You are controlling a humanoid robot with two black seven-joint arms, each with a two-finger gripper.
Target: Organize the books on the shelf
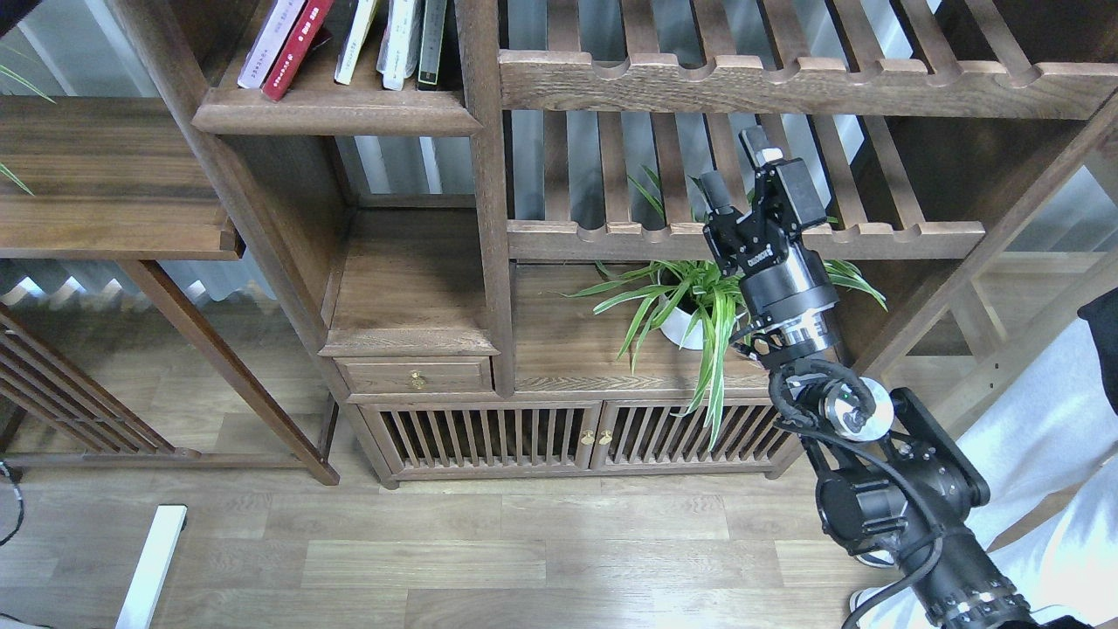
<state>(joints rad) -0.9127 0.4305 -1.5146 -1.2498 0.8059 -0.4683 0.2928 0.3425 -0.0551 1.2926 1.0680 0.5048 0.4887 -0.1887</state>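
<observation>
My right claw (732, 166) hung released and empty before the slatted rack (742, 238), above the potted plant (690, 314). The books (349, 39) stood on the shelf (336, 114), far left. Next, I judged, came reaching left to straighten them.

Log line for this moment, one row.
right gripper: open, empty, by plant | left gripper: out of view | books: leaning on shelf

The upright paperback books (349, 39) on the dark brown wooden shelf (332, 118) are cut off by the top edge.
</observation>
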